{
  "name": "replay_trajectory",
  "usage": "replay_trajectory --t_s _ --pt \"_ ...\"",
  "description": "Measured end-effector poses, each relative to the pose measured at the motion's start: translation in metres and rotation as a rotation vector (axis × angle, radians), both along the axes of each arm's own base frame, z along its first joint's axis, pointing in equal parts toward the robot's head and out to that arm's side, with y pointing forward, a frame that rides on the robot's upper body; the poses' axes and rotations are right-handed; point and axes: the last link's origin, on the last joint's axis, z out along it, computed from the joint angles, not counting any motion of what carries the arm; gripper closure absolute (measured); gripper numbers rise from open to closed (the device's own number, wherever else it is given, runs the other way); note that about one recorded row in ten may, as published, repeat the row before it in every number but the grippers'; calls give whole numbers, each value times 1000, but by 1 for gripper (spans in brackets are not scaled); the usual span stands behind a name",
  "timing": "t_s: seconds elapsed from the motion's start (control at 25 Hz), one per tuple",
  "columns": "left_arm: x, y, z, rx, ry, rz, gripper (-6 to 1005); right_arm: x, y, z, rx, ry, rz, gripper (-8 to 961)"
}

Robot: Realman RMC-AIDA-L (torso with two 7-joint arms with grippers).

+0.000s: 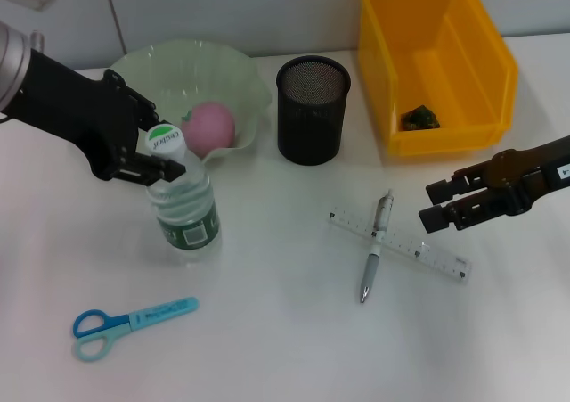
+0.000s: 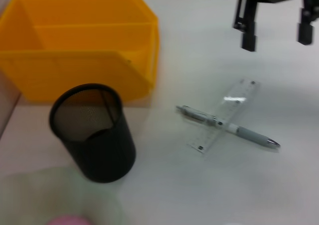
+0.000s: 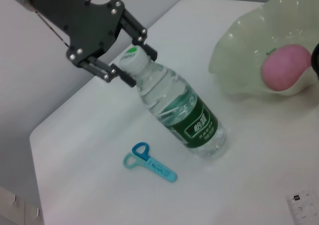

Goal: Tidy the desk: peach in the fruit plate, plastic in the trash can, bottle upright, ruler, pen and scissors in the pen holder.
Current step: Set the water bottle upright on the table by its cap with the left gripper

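Note:
The bottle stands upright on the desk, at the left. My left gripper is shut on its neck just under the white cap, as the right wrist view also shows. The peach lies in the fruit plate. The pen lies across the ruler right of centre. The scissors lie at the front left. The pen holder is empty. My right gripper is open and empty, hovering just right of the ruler.
The trash can stands at the back right with a dark crumpled piece inside it. The pen holder stands between the fruit plate and the trash can.

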Motion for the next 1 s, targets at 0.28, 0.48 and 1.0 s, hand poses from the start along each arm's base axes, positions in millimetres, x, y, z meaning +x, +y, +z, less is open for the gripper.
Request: replay_trajectory --t_s 0.28,0.48,1.0 --pt "-8 6 11 70 -33 120 547 0 -1 0 -2 -2 17 193" --pt "-16 7 17 96 -42 199 548 3 -2 0 -3 -9 13 193" --pt "-30 14 32 189 -37 294 548 0 -2 1 -14 -15 27 191"
